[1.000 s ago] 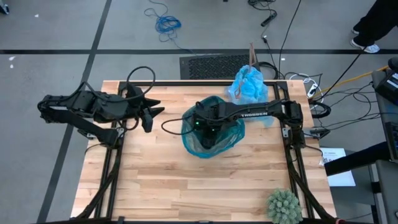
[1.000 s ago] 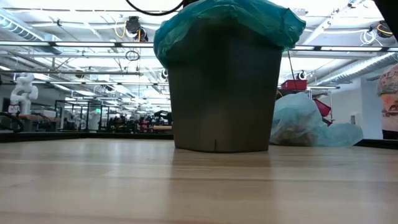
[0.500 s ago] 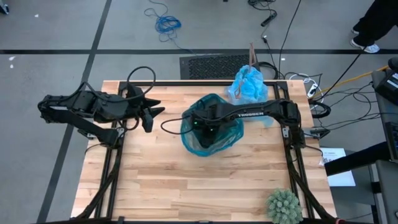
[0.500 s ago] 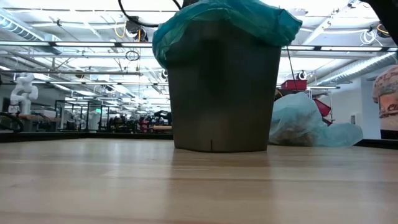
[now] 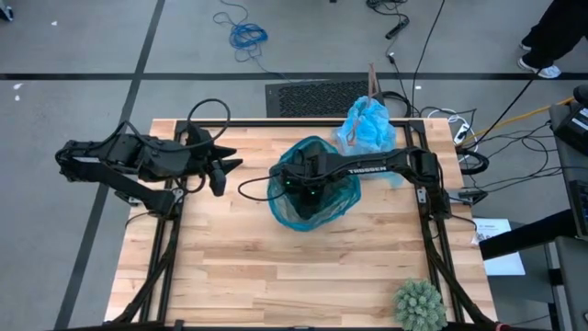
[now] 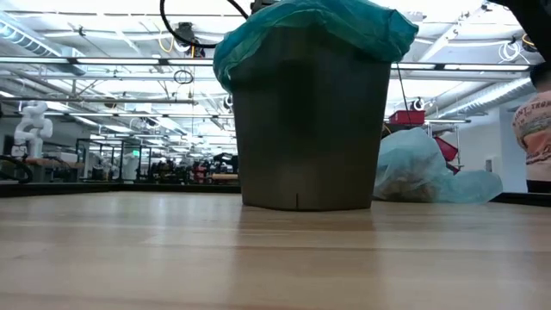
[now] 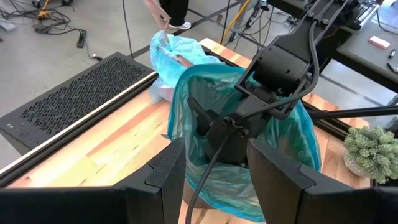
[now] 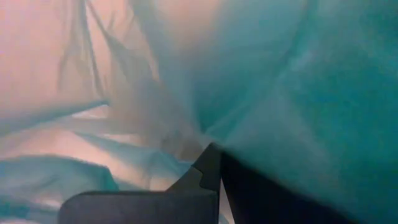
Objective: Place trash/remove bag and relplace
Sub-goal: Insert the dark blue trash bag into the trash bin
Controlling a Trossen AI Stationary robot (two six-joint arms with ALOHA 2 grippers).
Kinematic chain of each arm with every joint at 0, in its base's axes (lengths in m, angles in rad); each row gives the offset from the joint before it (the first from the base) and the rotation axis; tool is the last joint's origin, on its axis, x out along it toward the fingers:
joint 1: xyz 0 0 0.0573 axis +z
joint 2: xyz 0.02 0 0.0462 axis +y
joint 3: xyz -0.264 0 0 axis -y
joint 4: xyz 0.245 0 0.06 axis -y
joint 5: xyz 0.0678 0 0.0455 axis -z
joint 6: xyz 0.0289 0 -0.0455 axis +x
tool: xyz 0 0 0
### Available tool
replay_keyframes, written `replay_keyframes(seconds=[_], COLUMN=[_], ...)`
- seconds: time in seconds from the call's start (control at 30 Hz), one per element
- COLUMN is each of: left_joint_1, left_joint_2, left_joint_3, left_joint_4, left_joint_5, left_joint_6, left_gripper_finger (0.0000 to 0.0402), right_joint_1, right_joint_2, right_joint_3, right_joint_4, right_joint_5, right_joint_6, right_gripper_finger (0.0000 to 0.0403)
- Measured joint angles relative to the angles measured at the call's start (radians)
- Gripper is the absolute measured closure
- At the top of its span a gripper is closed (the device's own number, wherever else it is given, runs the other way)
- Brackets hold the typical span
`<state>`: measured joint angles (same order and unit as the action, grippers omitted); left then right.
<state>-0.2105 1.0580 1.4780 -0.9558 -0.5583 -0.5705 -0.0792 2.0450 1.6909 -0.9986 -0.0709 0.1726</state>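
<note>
High view: right gripper (image 5: 301, 181) reached into the teal liner (image 5: 312, 198) w/ fingers pressed together, left gripper (image 5: 223, 166) spread at bench edge, blue bag (image 5: 367, 126) at bench's far edge.

Only one word reads clearly: white "TROSSEN" lettering along my dark right arm's long forearm link (image 5: 372, 169), seen from above. I can make out no other text.

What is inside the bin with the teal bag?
The right gripper reaches inside the teal bag lining the bin, shut. The bin's bottom is covered.
</note>
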Motion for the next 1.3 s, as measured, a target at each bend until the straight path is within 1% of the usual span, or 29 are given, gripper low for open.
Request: replay_keyframes(seconds=[0.07,0.27,0.47,0.63,0.83,0.97,1.3], left_joint_1=[0.000,0.000,0.000,0.000,0.000,0.000,0.000], left_joint_2=[0.000,0.000,0.000,0.000,0.000,0.000,0.000], left_joint_3=[0.000,0.000,0.000,0.000,0.000,0.000,0.000], left_joint_4=[0.000,0.000,0.000,0.000,0.000,-0.001,-0.001], left_joint_5=[0.000,0.000,0.000,0.000,0.001,0.005,0.005], left_joint_6=[0.000,0.000,0.000,0.000,0.000,0.000,0.000], left_gripper_finger=[0.0235,0.0235,0.0235,0.0235,0.0235,0.0235,0.0235], right_joint_1=[0.000,0.004,0.005,0.002,0.009,0.009,0.009], right_joint_2=[-0.005,-0.010,0.005,0.057,0.047,0.023,0.023], right_joint_3=[0.001,0.033,0.029,0.027,0.028,0.070,0.190], right_joint_4=[-0.009,-0.081,-0.010,-0.021,-0.029,-0.054,-0.129], right_joint_5=[-0.017,-0.013,-0.011,-0.007,-0.006,-0.004,0.002], right_joint_6=[0.005,0.015,0.018,0.007,0.015,0.026,0.049], right_gripper_finger=[0.0403,0.0403,0.0403,0.0403,0.0403,0.0403,0.0403])
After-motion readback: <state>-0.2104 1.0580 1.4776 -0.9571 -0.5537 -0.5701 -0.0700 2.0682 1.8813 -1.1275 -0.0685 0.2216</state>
